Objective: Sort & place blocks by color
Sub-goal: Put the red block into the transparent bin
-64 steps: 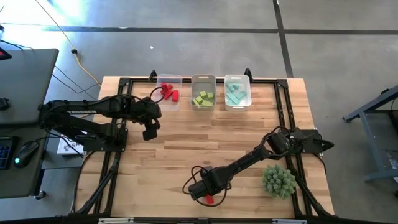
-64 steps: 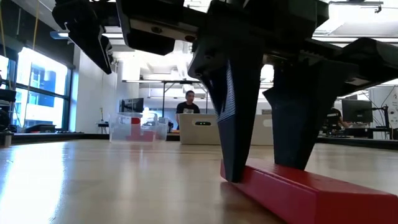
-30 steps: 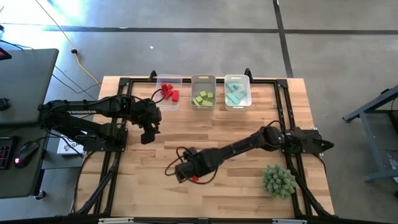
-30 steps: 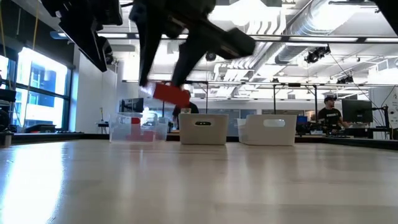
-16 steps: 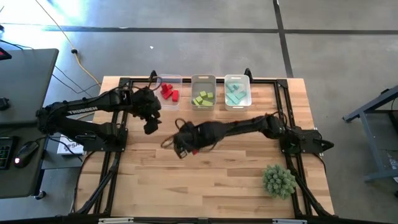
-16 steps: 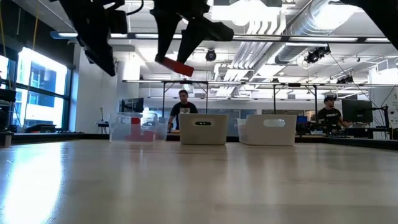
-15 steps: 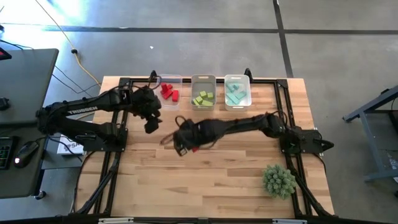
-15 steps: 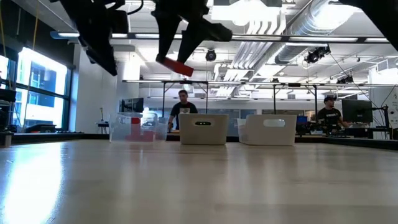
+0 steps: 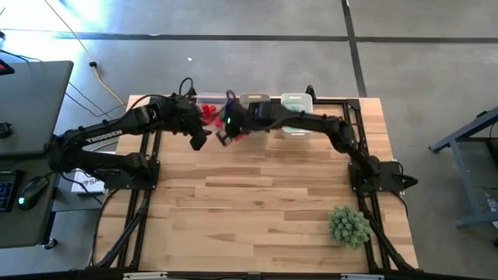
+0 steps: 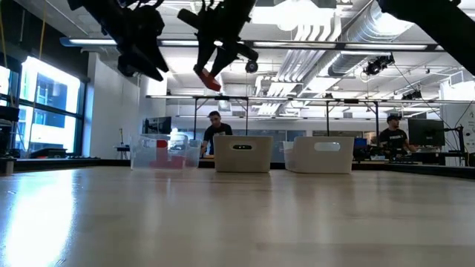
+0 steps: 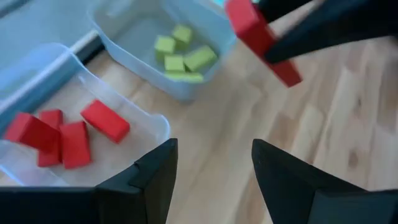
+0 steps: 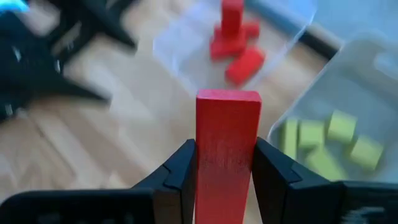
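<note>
From above, the two arms cross over the red bin (image 9: 211,109), so most of it and the red blocks (image 9: 208,113) inside are covered, and the held red bar (image 9: 234,138) shows only as a sliver beside the right gripper (image 9: 226,136). In the right wrist view the bar's (image 12: 227,155) lower end is cut off by the picture's edge, and the bins behind it are blurred. Across the counter (image 10: 237,215), the left gripper (image 10: 148,63) is cut off at the top, and the teal bin's (image 10: 320,154) contents are hidden.
</note>
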You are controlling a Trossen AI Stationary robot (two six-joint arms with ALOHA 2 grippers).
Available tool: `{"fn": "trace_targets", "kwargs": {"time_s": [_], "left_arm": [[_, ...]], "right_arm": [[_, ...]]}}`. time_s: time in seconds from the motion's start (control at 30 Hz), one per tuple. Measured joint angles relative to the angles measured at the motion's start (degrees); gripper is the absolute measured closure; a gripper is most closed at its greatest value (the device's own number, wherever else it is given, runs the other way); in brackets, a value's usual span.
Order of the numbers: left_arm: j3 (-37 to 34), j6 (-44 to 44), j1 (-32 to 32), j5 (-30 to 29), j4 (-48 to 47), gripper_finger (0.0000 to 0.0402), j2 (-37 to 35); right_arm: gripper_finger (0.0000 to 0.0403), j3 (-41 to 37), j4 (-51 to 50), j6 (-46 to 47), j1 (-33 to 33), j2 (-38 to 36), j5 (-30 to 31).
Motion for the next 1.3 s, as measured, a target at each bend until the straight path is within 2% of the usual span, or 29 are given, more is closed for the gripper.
{"fn": "trace_targets", "kwargs": {"time_s": [0.3, 0.53, 0.73, 1.0, 1.1, 1.3], "left_arm": [[0.0, -6.53, 3.06, -7.86, 4.82, 0.0206, 0.0], [0.0, -9.58, 5.5, -8.86, 13.33, 0.0206, 0.35], [0.0, -9.57, 6.86, -8.54, 16.92, 0.0206, 2.2], [0.0, -9.63, 6.66, -7.39, 20.83, 0.0206, 4.79], [0.0, -9.63, 6.6, -5.35, 23.68, 0.0206, 4.87], [0.0, -10.54, 6.8, -5.47, 24.51, 0.0206, 4.87]], "right_arm": [[0.0304, 0.19, 11.24, -7.06, -8.88, -1.3, -2.36], [0.0304, 0.19, 22.24, -8.6, -12.82, -1.3, -5.61], [0.0304, 0.19, 26.67, -10.12, -13.24, -1.3, -6.2], [0.0304, 0.1, 27.08, -13.21, -11.13, -0.68, -2.04], [0.0304, 0.1, 26.93, -13.71, -10.74, -0.52, -2.07], [0.0304, 0.1, 28.2, -14.12, -10.41, -0.52, -1.78]]}}
